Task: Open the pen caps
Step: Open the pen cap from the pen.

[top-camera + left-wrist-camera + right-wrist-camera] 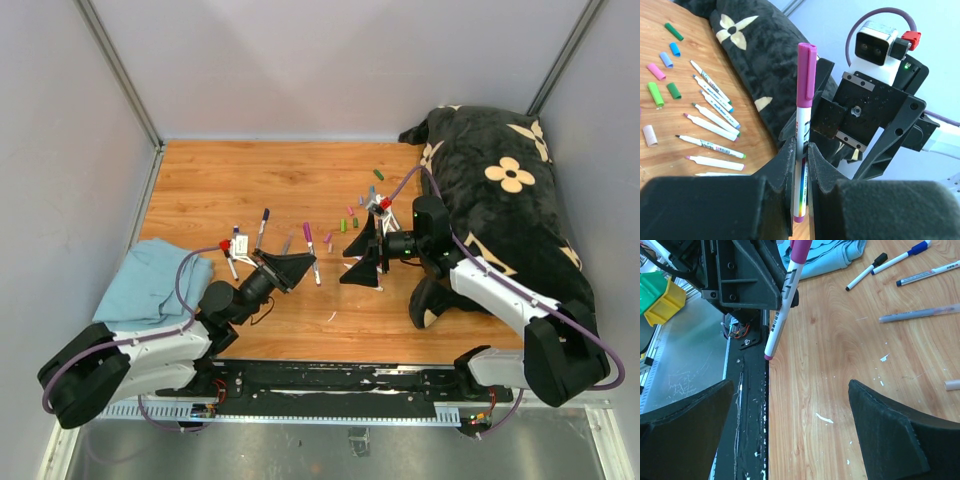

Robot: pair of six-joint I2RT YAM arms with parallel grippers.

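— What is largest, and what does it hide?
— The wooden table; its 3 o'clock side lies under a black flowered cushion, so that edge cannot be seen; a blue cloth lies across the edge at 8 o'clock.

— And the arms?
— The left gripper is pinching a white pen low on the barrel, upright in its wrist view; the barrel's lower part is half lost between the pads; the purple cap sits on the top end. The right gripper stands spread wide at 3 o'clock from that pen in the top view, not touching it; in its own view the upper border cuts off the cap end, and both fingers run out at the lower corners.

— Where is there open room?
— Bare wood from 10 to 12 o'clock, up to the walls; between the two grippers there is only a narrow gap.

— The small things?
— Uncapped pens lie in a row beside the cushion; capped pens lie near the cloth; the loose caps, green, blue and pink, are scattered at 1 o'clock from the right gripper; from above they are too small to count.
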